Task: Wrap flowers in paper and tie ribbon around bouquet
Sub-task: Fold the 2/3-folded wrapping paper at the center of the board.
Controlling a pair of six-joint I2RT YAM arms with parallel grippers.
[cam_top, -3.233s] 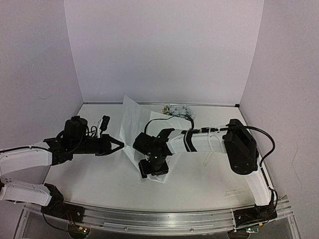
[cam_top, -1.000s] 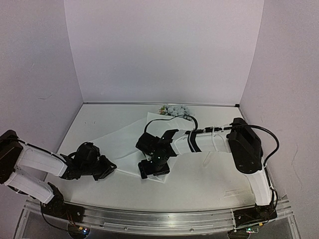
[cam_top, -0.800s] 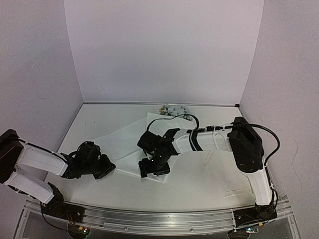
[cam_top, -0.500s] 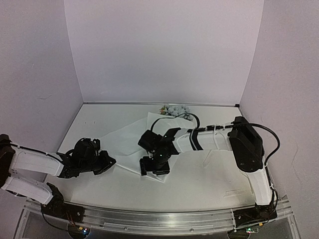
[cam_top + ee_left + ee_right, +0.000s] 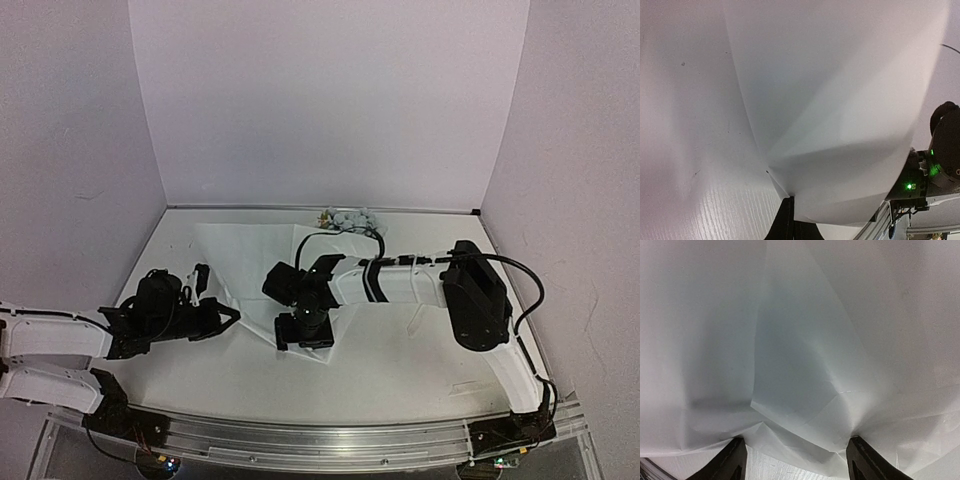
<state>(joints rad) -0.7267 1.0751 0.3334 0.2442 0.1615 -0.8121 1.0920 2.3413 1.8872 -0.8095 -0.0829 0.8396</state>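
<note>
The left gripper point(image 5: 230, 318), jaws pressed together, pinches the paper point(image 5: 250, 262) at its 8 o'clock corner. The right gripper point(image 5: 303, 332), jaws spread, rests tips-down on the paper near the table's centre. The flowers point(image 5: 347, 218) lie at 12 o'clock, by the wall point(image 5: 330, 100).
</note>
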